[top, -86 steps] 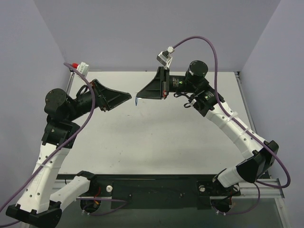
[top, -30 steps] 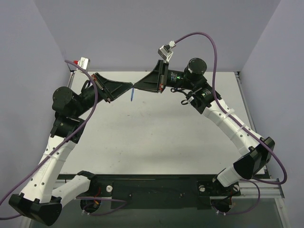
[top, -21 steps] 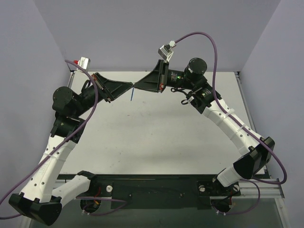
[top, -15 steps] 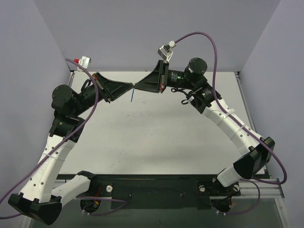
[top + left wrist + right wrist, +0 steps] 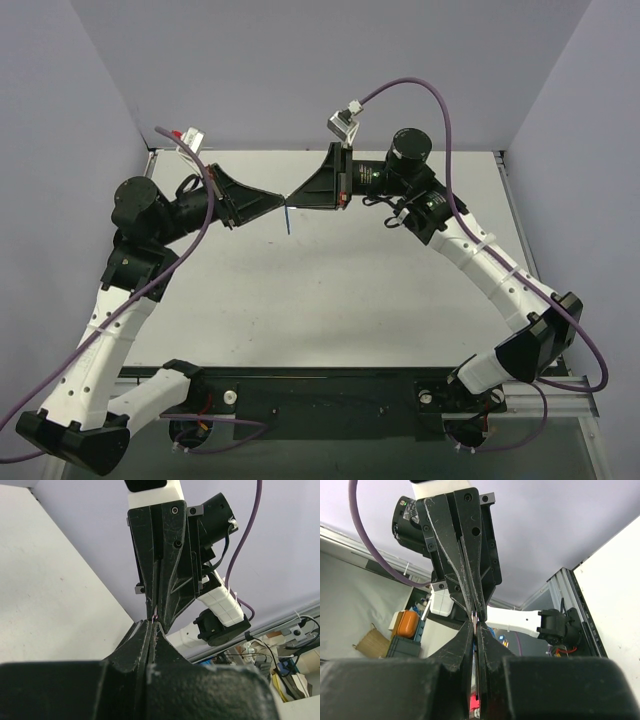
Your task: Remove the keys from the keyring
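While right hand (image 5: 292, 198) pinches light, slippery keyring (image 5: 155, 614), blue tag (image 5: 287, 218) dangling below, left hand (image 5: 277, 200) shut tip-to-tip; grip metal, not tag.

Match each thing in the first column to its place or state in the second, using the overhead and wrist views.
Column one:
1. left gripper
2. right gripper
3. keyring
4. table

Column two:
A. white, lying beneath both arms
B. shut, reaching in from the left of the overhead view
C. its blue tag hangs below the two meeting fingertips, off the surface
D. shut, reaching in from the right of the overhead view

Right pairs: 1-B, 2-D, 3-C, 4-A
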Controlling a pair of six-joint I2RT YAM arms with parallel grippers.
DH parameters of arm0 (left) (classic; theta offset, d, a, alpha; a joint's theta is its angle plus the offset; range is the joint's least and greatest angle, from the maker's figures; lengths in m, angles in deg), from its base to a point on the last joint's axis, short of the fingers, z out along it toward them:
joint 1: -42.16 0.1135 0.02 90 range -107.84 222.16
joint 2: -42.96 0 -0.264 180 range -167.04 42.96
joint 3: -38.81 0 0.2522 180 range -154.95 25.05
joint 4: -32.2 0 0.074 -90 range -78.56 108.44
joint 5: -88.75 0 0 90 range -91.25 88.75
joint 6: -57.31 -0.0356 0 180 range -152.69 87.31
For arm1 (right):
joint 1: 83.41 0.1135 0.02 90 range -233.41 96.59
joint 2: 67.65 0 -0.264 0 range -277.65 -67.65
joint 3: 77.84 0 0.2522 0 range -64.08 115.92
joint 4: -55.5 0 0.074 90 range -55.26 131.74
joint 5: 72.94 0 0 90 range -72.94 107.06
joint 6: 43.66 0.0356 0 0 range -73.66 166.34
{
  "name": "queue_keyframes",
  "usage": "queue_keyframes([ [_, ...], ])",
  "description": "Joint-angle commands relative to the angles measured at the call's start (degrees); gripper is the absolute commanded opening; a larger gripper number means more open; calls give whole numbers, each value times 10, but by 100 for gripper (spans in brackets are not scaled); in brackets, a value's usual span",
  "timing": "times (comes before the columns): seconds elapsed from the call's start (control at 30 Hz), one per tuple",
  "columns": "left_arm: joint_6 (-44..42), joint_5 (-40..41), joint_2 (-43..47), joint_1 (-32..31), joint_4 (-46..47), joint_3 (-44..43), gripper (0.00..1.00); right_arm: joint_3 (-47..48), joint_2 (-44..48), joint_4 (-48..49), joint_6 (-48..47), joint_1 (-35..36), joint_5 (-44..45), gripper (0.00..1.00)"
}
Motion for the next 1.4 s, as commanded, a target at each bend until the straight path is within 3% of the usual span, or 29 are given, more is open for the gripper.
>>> queue_keyframes([
  [0.0,-12,-60,4,-8,-19,-11,0,-3,26,-1,-32,22,-14,0],
  [0.53,-64,-155,7,-8,-112,-19,0,-13,28,-76,-79,42,-77,0],
  [1.37,-91,-251,-14,-29,-174,-19,0,-35,38,-79,-82,51,-158,0],
])
